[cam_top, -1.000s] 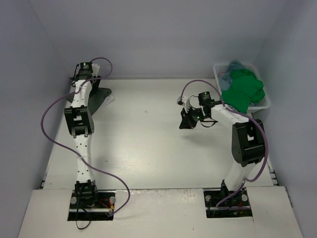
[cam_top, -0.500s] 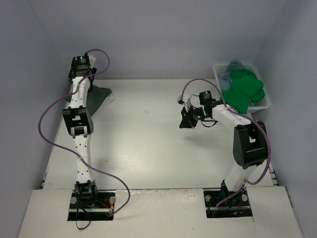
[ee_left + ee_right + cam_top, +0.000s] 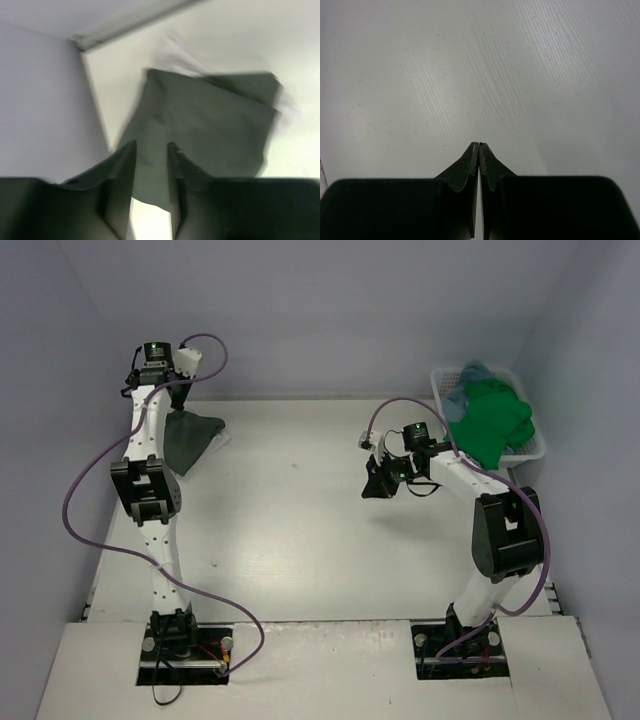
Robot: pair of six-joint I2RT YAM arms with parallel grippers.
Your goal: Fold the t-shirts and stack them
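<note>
Left gripper [image 3: 151,146]: the fingers stand a little apart and there is nothing between them. It hangs above the grey shirt in the far left corner, at about 10 o'clock.
Grey shirt [image 3: 190,435]: it is folded and lies flat on the tabletop [image 3: 300,530] at 10 o'clock, close to the left wall. No gripper touches it.
White shirt [image 3: 223,439]: it probably lies under the grey shirt. Only a pale edge shows at the 3 o'clock side, and the left wrist view is blurred there.
Right gripper [image 3: 479,145]: the fingers are pressed together and hold nothing. It is above bare tabletop, a little from the middle toward 2 o'clock, well apart from the basket.
Basket [image 3: 439,381]: it is white and stands in the far right corner at 2 o'clock, beside the right wall.
Green shirt [image 3: 490,422]: it is a crumpled heap in the basket and fills most of it. It spills over the near rim.
Blue shirt [image 3: 472,374]: it is crumpled in the basket, at the 11 o'clock side of the green shirt, and partly covered by it.
</note>
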